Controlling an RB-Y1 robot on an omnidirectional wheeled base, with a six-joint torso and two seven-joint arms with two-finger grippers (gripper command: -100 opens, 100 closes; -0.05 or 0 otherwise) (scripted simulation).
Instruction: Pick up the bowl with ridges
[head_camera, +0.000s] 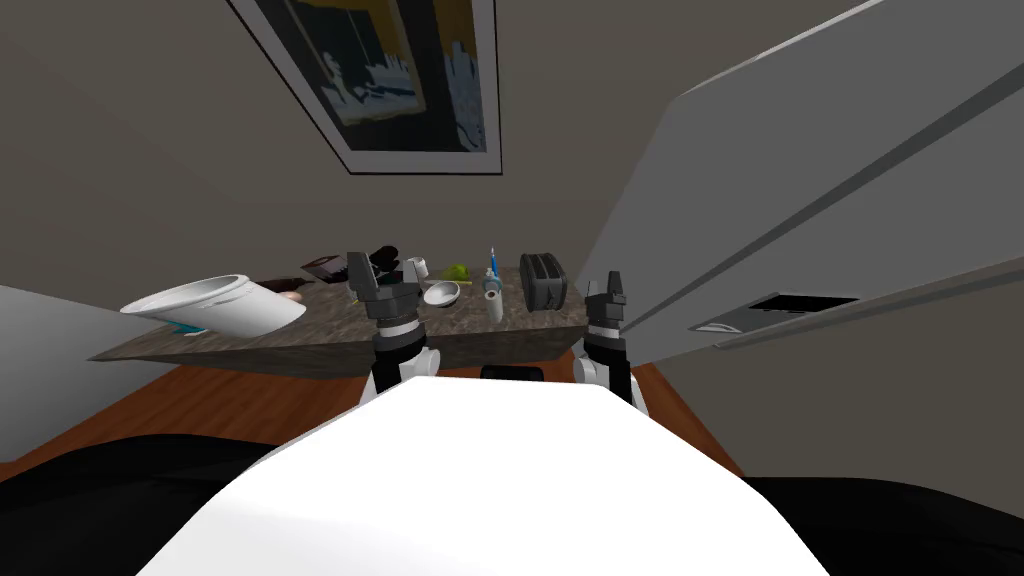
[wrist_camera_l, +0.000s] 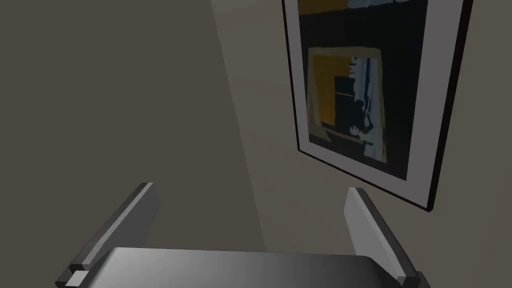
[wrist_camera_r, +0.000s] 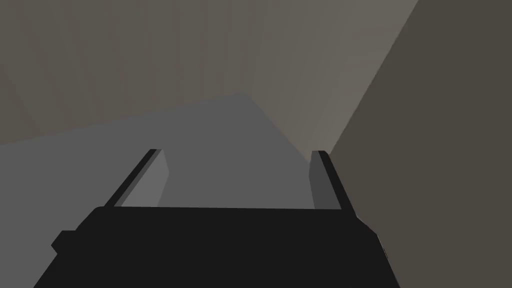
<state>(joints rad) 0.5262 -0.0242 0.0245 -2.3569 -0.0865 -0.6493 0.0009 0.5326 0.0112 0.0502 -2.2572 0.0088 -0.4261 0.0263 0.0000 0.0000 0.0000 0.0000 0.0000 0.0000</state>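
A small white bowl (head_camera: 441, 293) sits on the dark stone counter (head_camera: 330, 340), too small here for me to make out any ridges. My left gripper (head_camera: 372, 270) is raised over the counter just left of that bowl, not touching it. In the left wrist view the left gripper (wrist_camera_l: 247, 220) stands open with nothing between its fingers. My right gripper (head_camera: 606, 284) is held up off the counter's right end, beside the toaster. The right gripper (wrist_camera_r: 237, 177) is also open and empty.
A large white tub (head_camera: 215, 305) lies tilted at the counter's left. A green item (head_camera: 457, 270), a blue-topped bottle (head_camera: 492, 266), a white cylinder (head_camera: 494, 306) and a dark toaster (head_camera: 543, 280) stand right of the bowl. A grey fridge (head_camera: 800, 200) rises at right.
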